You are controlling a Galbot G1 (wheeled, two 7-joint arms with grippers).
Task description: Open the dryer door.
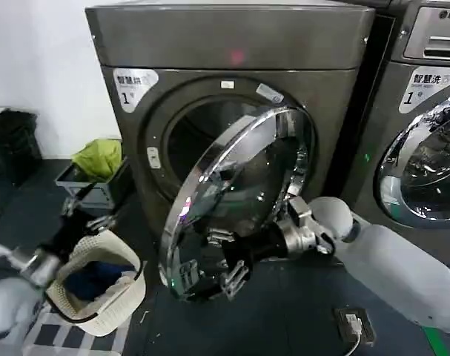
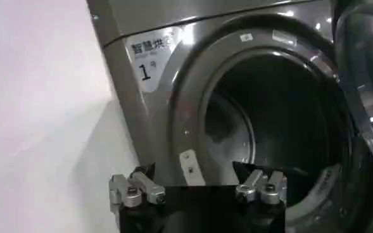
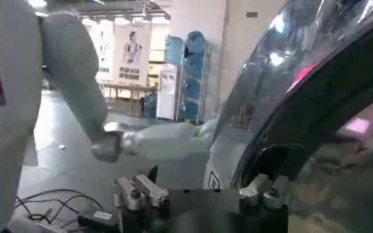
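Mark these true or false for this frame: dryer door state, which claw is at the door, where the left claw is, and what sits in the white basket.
1. The dryer door is fully shut. False: it stands swung partway open, drum opening exposed.
2. The right claw is at the door's lower rim. True.
3. The left claw grips the door. False: it is open, off to the left above the white basket.
4. The basket holds dark blue fabric. True.

Chrome-rimmed dryer door (image 1: 236,200) with dark glass; grey dryer (image 1: 232,67).
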